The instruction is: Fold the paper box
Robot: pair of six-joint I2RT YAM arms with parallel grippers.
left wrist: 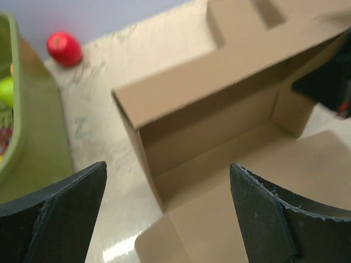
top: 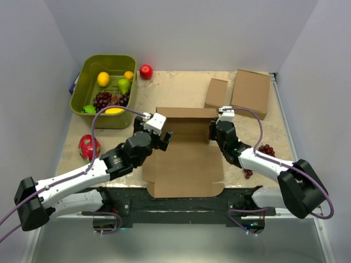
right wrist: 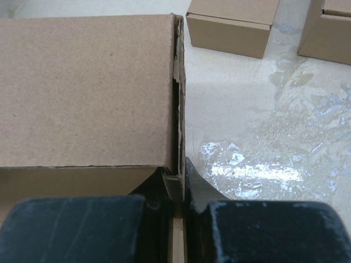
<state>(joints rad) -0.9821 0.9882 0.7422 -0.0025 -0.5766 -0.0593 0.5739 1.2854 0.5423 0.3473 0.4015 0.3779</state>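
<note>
Paper box (top: 186,164): walls upright, lid flat

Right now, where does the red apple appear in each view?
Top external: apple at the far table edge, just right of the green basket.
Left wrist: apple in the upper left, beyond the basket.
Right wrist: not in it.
Shared landmark: the paper box, visible in all three views.

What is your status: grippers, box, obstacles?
Left gripper open, off the box. Right gripper shut on its right wall. Back wall up, front flap flat. Two smaller boxes behind, apart.
</note>
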